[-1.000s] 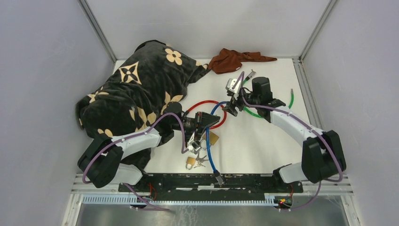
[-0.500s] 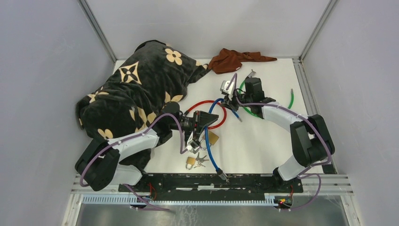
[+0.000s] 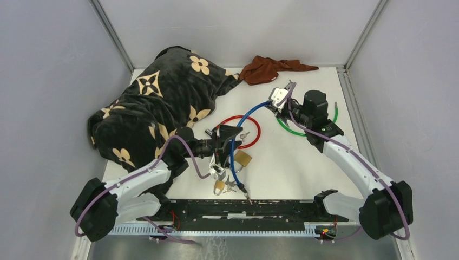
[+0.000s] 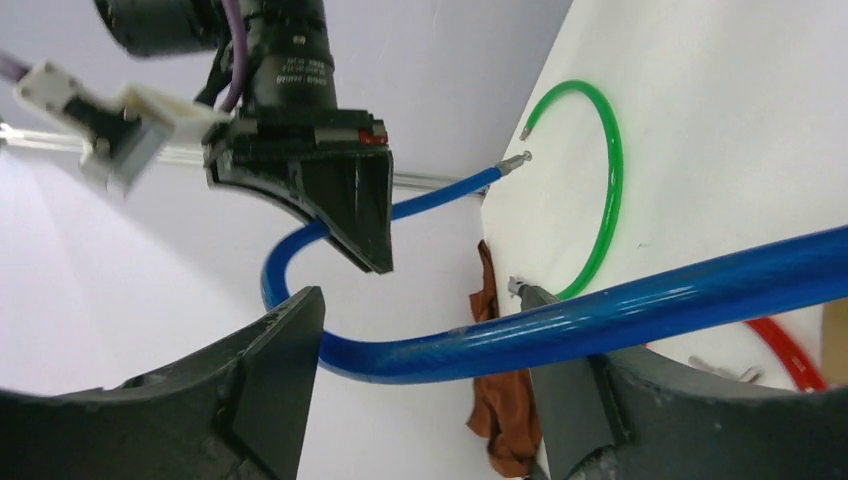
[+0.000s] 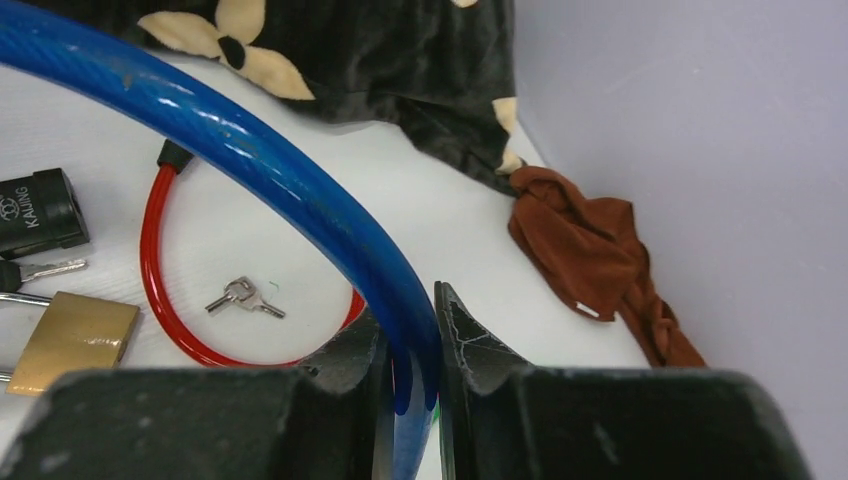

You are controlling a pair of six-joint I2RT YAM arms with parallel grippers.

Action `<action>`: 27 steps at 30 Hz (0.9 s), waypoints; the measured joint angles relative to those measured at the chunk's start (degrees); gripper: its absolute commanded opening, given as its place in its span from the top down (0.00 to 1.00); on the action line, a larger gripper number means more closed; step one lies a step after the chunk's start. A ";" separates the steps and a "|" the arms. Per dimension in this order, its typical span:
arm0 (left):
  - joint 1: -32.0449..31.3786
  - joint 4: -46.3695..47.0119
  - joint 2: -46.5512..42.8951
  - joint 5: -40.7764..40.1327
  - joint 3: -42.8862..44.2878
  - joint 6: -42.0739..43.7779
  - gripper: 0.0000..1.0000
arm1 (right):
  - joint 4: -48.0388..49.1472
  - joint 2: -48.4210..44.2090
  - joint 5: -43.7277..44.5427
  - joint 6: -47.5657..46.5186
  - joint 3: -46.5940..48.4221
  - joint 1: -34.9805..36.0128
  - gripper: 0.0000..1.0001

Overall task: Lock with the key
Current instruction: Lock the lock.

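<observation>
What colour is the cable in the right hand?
Blue; the cable shows best in the right wrist view.

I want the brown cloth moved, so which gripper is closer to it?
Right. The right gripper, shut on the blue cable, is just short of the brown cloth; the left gripper is farther away, at the red cable loop.

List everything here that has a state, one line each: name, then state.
blue cable, far end raised, both tips free
right gripper, shut on blue cable
left gripper, open, blue cable passing loosely between its fingers
red cable, lying in a flat loop
green cable, flat open arc, ends apart
loose keys, lying inside the red loop
brass padlock, lying flat
</observation>
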 measured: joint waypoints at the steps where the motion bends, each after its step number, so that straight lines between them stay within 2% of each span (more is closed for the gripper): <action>1: -0.07 0.00 -1.22 -1.05 -0.26 -2.84 0.17 | -0.46 -1.11 0.44 0.00 0.00 -0.02 1.00; 11: 0.04 -9.77 -11.47 -15.32 -2.67 -38.45 0.16 | -9.40 -7.82 6.84 -0.70 1.88 -1.07 1.00; 18: 1.84 -15.58 -14.36 -17.81 -4.55 -61.53 0.17 | -13.33 -10.93 10.97 -2.14 4.61 -1.07 1.00; 23: 1.46 -12.20 -13.62 -15.23 -4.52 -75.73 0.14 | -15.02 -10.88 15.10 -0.83 6.45 -1.07 1.00; 27: -1.73 -7.43 -10.40 -19.23 -4.52 -84.26 0.14 | -15.06 -10.91 17.97 2.16 6.56 -1.07 1.00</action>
